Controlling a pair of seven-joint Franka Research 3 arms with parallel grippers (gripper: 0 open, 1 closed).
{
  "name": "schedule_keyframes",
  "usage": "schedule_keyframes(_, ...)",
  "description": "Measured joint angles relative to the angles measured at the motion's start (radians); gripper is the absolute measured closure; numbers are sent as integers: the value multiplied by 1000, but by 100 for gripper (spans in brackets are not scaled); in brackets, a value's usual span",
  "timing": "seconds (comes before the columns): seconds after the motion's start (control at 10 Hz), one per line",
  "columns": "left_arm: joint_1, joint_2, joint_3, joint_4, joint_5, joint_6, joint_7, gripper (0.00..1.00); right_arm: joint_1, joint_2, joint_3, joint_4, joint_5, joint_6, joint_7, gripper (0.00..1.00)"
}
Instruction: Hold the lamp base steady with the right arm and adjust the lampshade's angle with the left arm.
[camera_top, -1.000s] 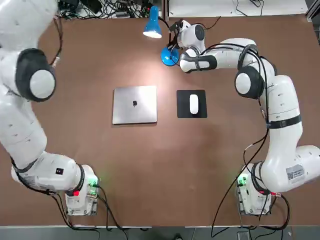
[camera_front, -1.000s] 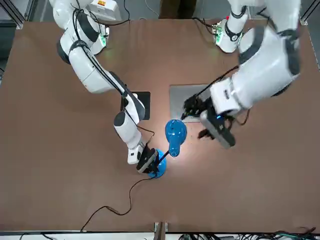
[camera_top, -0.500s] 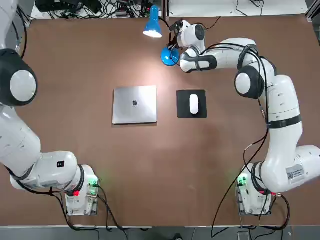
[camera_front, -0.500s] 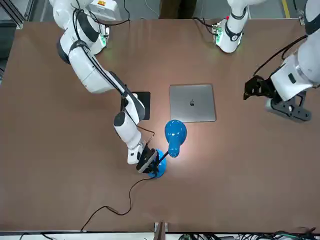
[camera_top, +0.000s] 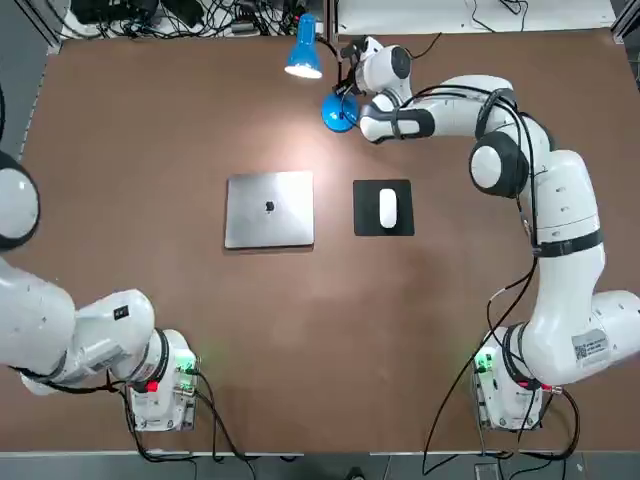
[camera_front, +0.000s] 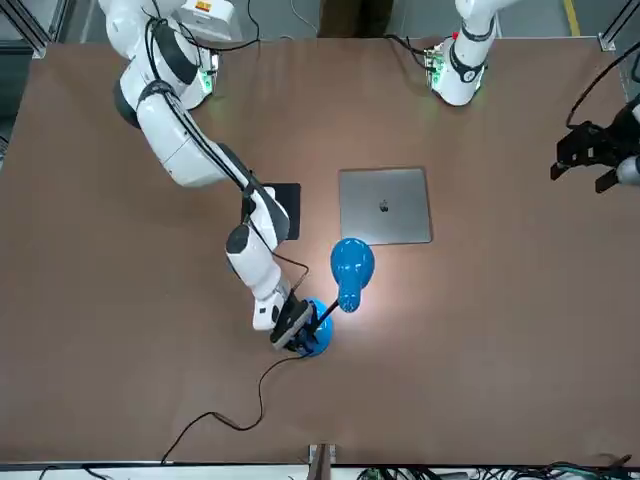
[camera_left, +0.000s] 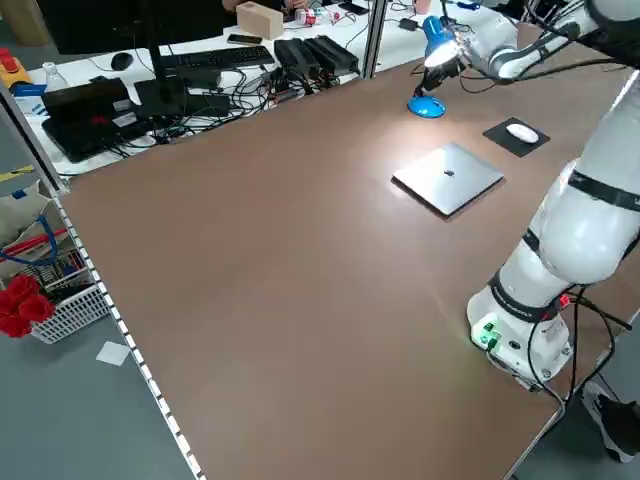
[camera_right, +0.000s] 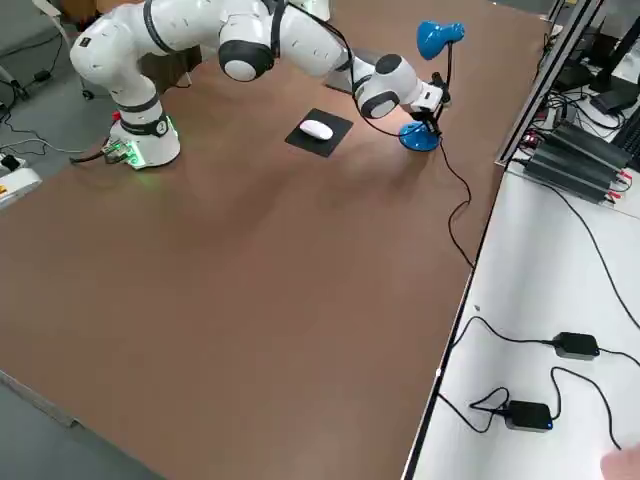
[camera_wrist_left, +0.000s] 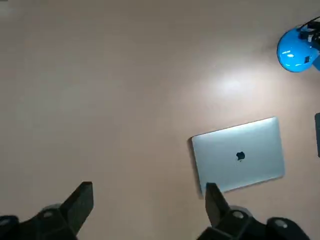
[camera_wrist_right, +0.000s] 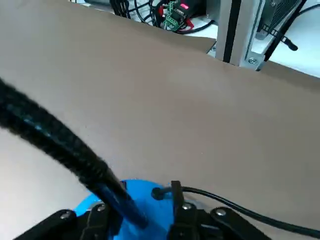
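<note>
The lamp base (camera_top: 337, 113) is a glossy blue disc at the table's far edge, with a thin black neck rising to the blue lampshade (camera_top: 304, 55), which is lit inside. My right gripper (camera_front: 298, 335) sits low over the base. In the right wrist view its fingers (camera_wrist_right: 182, 212) stand a little apart on either side of the neck, above the lamp base (camera_wrist_right: 145, 192). My left gripper (camera_front: 590, 160) hangs open and empty, high over the robot's left side of the table, far from the lampshade (camera_front: 351, 266).
A closed silver laptop (camera_top: 269, 208) lies mid-table, with a white mouse (camera_top: 387, 207) on a black pad to its right. The lamp's black cord (camera_front: 235, 410) trails off the far edge. Cables and electronics lie on a bench beyond that edge.
My left arm has swung away from the lamp, out to the robot's left side of the table. My right gripper stays at the lamp base.
</note>
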Motion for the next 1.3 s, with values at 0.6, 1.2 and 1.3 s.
schedule_keyframes(0.6, -369, -80, 425, -107, 87, 56, -64, 0, -1, -1, -1, 5, 0, 3, 13, 30)
schedule_keyframes(1.2, -360, 65, 361, 57, 115, 29, -180, 0, -70, -174, -1, -279, 0, 64, 27, 0)
schedule_keyframes(1.3, -360, 65, 361, 58, 115, 22, -191, 0, -92, -240, -1, -360, 0, 65, 50, 0)
